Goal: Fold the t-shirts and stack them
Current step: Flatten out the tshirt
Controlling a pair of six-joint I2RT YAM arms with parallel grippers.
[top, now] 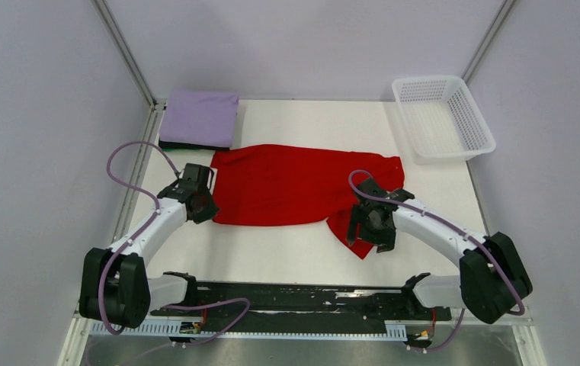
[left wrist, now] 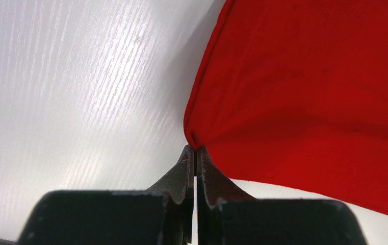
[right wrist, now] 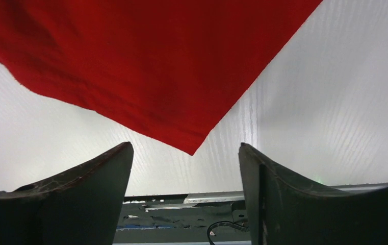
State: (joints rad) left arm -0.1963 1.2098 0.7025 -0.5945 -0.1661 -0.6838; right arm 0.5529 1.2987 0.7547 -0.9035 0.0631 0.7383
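1. Left gripper (left wrist: 196, 150): the jaws are pressed together on a pinch of the red t-shirt (left wrist: 309, 92), at its edge (the 9 o'clock side in the top view).
2. Right gripper (right wrist: 185, 149): the jaws stand wide apart and hold nothing. A red corner points into the gap, touching neither finger, at the shirt's 4 o'clock end.
3. The red t-shirt lies spread across the middle of the table (top: 271, 255).
4. At 11 o'clock a folded lavender t-shirt (top: 200, 116) rests on a dark t-shirt (top: 184, 144). A white basket (top: 454, 155) stands at 1 o'clock.

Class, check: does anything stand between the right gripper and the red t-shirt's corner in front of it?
Nothing visible: the right gripper points its open fingers at the red t-shirt corner, with only table surface between.
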